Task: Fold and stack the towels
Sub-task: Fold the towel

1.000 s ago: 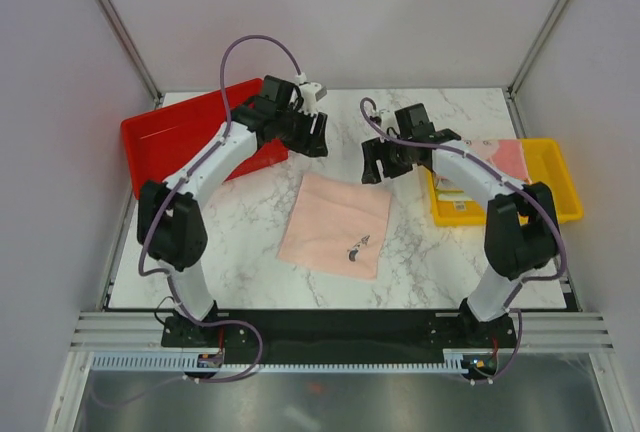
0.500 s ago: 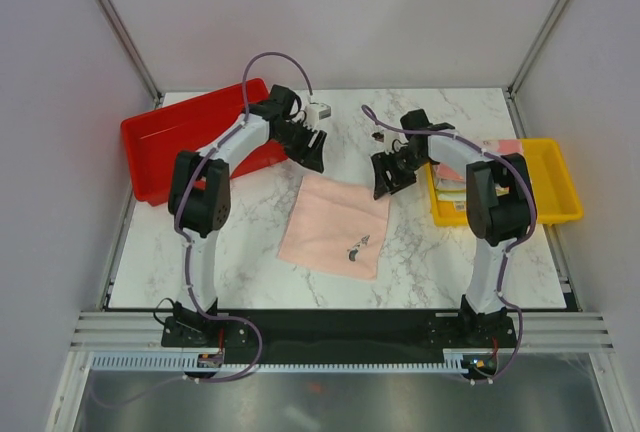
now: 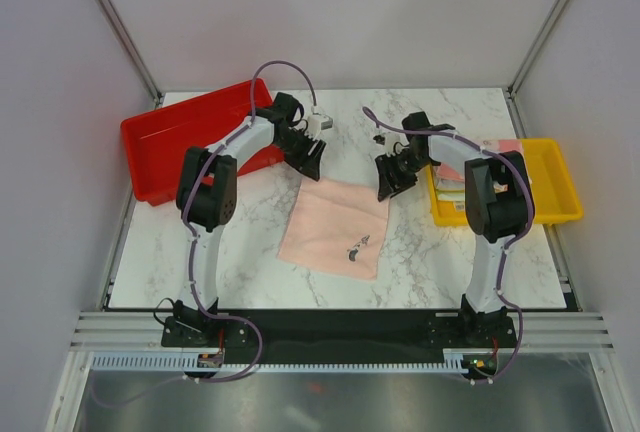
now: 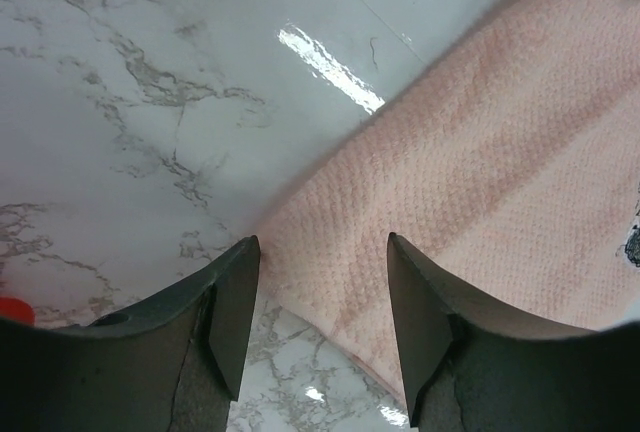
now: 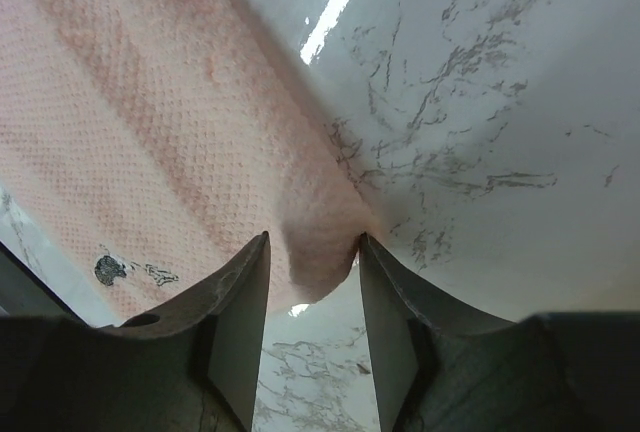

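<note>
On the white marble surface [image 3: 245, 237], the peach-pink square cloth towel [image 3: 335, 224] lies flat between the arms. Left end effector [image 3: 308, 160] and right end effector [image 3: 388, 180] each straddle a far corner, jaws apart, holding nothing. The corner grasp seems in hand; next likely calls for pinching both, then folding nearward

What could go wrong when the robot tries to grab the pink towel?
The towel lies flat on the table, so the open left gripper might slide off its corner and grab nothing. If only the right gripper catches its corner, the towel could lift crooked and fold unevenly.
</note>
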Robot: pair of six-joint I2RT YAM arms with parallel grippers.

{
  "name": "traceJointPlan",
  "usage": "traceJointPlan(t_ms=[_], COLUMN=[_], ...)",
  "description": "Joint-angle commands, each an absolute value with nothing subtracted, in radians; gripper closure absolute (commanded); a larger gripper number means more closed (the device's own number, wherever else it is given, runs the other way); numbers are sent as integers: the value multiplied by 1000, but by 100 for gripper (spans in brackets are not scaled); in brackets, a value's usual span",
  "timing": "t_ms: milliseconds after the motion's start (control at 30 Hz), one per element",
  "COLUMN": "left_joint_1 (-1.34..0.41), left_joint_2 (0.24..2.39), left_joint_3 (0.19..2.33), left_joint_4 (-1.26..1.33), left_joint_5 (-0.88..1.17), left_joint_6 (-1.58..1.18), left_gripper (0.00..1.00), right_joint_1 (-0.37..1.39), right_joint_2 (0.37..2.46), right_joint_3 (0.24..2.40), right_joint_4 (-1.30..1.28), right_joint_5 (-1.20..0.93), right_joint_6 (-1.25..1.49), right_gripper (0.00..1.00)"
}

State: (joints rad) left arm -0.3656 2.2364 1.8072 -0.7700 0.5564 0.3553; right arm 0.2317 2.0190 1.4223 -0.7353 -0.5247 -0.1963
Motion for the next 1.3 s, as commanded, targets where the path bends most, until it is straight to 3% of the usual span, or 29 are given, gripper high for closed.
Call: traceJointPlan(t_ms=[0, 167, 267, 400, 500, 600, 767, 800, 833, 900, 933, 967, 1267], left_joint_1=[-364, -365, -365, -367, -368, -370, -374, -374, -374, -374, -376, -376, -380], left_joint_2=[2250, 2266, 2279, 2281, 2283, 2286, 2296, 2299, 2302, 2310, 2318, 2321, 2287], left_joint_3=[1848, 1873, 1902, 1910, 1901, 1894, 1917, 1922, 1928, 1951, 1977, 1992, 2066], left_joint_4=[-782, -778, -778, -779, -785, -801, -816, -818, -818, -818, -816, -818, -799], left_joint_5=[528, 459, 436, 460, 479, 492, 497, 502, 518, 526, 525, 522, 430], left_joint_6=[426, 428, 440, 448, 453, 462, 466, 466, 466, 457, 448, 440, 383], left_gripper=[38, 39, 39, 41, 45, 48, 51, 54, 65, 77, 91, 98, 98], right_joint_1=[230, 224, 222, 224, 224, 222, 215, 213, 210, 204, 199, 198, 189], right_joint_2=[2034, 2040, 2045, 2043, 2046, 2045, 2045, 2045, 2045, 2039, 2033, 2011, 1856], right_joint_3=[1450, 1451, 1442, 1439, 1447, 1451, 1463, 1463, 1466, 1468, 1468, 1465, 1418], right_joint_4=[-741, -739, -736, -733, -733, -732, -730, -729, -730, -723, -715, -703, -646], right_joint_5=[-545, -511, -494, -492, -486, -476, -468, -466, -459, -451, -428, -416, -338], right_joint_6=[-224, -225, -227, -232, -230, -230, -222, -221, -218, -213, -207, -196, -109], right_gripper=[52, 70, 89, 99, 98, 87, 78, 78, 76, 73, 78, 99, 100])
